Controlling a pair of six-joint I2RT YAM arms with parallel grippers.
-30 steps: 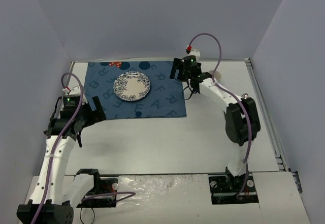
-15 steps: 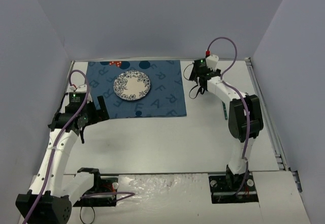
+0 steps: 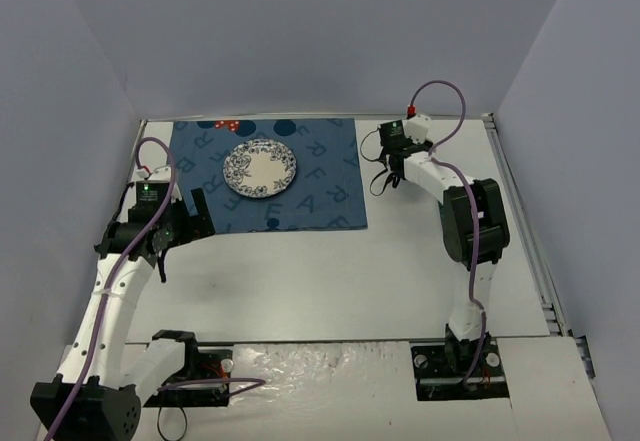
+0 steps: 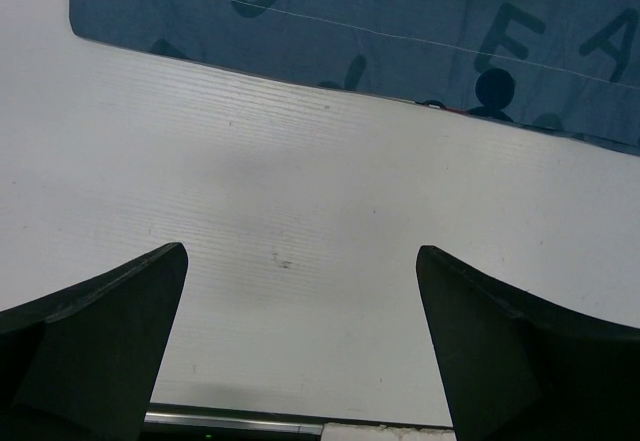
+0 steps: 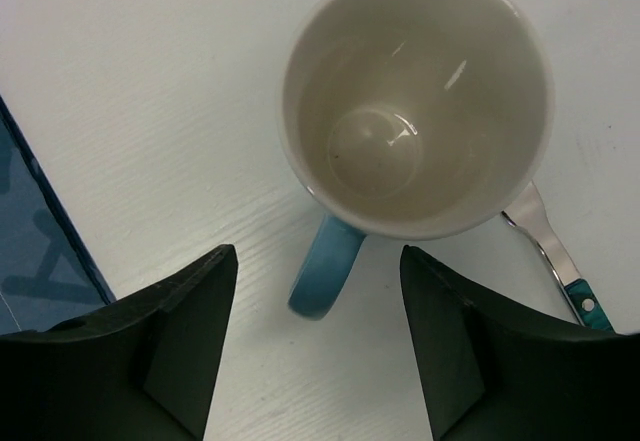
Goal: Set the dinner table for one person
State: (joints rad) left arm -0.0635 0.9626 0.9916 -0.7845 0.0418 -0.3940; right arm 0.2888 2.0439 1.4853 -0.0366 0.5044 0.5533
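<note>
While the right gripper [image 5: 318, 256] hangs over the mug [image 5: 415, 101], jaws apart either side of its blue handle [image 5: 325, 271], the left gripper [image 4: 300, 271] hovers wide apart over the bare dinner table [image 4: 300, 161] under both arms. Risk: an off-centre pinch on the handle twists or tips the mug against the cutlery [image 5: 545, 246] just beside it.

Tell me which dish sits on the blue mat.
The blue-patterned plate; the cream mug with the blue handle stands off the mat, on the bare white table.

The round cream ceramic mug with a blue handle [image 5: 415, 101] is glossy and smooth. The large white worktop [image 4: 320, 211] looks matt and finely ribbed. The dark blue lettered mat [image 4: 330, 31] is stitched cloth.
</note>
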